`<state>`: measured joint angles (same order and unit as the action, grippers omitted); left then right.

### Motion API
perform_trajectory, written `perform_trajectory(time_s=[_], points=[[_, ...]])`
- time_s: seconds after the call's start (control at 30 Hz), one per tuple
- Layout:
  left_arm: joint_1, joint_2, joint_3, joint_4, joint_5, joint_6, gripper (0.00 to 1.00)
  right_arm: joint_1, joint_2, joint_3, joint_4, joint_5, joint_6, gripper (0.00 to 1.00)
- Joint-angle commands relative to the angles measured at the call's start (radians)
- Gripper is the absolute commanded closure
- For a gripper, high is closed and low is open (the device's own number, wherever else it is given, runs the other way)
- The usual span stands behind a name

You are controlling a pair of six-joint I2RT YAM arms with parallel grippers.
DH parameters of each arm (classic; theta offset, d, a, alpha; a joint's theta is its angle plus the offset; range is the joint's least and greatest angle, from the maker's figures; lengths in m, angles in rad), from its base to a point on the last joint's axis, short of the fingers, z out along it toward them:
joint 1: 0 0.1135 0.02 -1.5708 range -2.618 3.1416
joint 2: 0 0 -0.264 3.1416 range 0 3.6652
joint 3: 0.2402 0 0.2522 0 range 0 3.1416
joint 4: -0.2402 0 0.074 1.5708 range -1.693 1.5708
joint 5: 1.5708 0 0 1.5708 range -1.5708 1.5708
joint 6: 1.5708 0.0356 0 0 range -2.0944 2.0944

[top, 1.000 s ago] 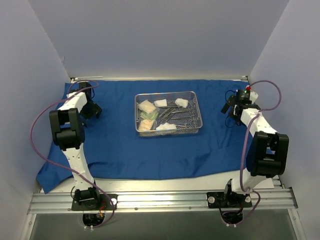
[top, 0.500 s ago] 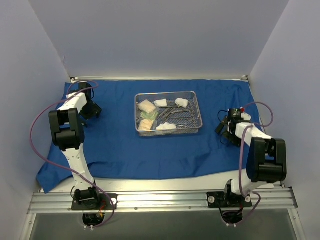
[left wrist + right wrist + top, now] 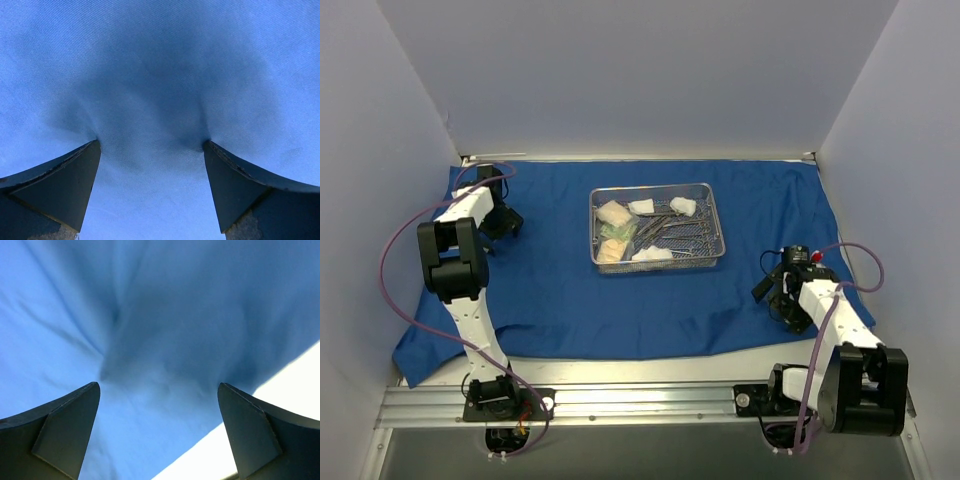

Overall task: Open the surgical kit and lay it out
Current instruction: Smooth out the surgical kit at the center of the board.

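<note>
Blue cloth (image 3: 570, 300) is spread open over the table (image 3: 650, 368), and the steel mesh tray (image 3: 658, 266) sits a bit toward 12 o'clock from its middle, holding white gauze pads (image 3: 683, 205), steel instruments (image 3: 678, 232) and yellowish packets (image 3: 613, 213). Left gripper (image 3: 502, 222) is at 9 o'clock from the tray, jaws wide apart and empty, tips right down at the cloth, can't tell if touching. Right gripper (image 3: 775, 290) is around 4 o'clock from the tray, jaws spread wide too, holding nothing, low over the cloth's wrinkled edge.
</note>
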<state>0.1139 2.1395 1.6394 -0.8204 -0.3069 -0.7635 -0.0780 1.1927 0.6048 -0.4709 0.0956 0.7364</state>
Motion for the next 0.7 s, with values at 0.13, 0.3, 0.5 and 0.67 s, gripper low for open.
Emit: perform_trajectory(time_s=[0.13,0.3,0.5,0.67], points=[[0.023,-0.026,-0.016,-0.056,-0.026,0.013,0.06,0.033,-0.122,0.024,-0.167,0.066,0.083,0.0],[0.021,-0.078,-0.021,-0.028,0.025,0.023,0.06,0.05,-0.093,0.182,-0.193,0.312,0.101,0.0],[0.021,-0.07,-0.01,-0.016,0.057,0.024,0.06,-0.046,0.138,0.294,-0.05,0.514,0.093,0.0],[0.021,-0.05,-0.004,-0.02,0.04,0.03,0.06,-0.3,0.289,0.336,0.021,0.468,0.063,0.0]])
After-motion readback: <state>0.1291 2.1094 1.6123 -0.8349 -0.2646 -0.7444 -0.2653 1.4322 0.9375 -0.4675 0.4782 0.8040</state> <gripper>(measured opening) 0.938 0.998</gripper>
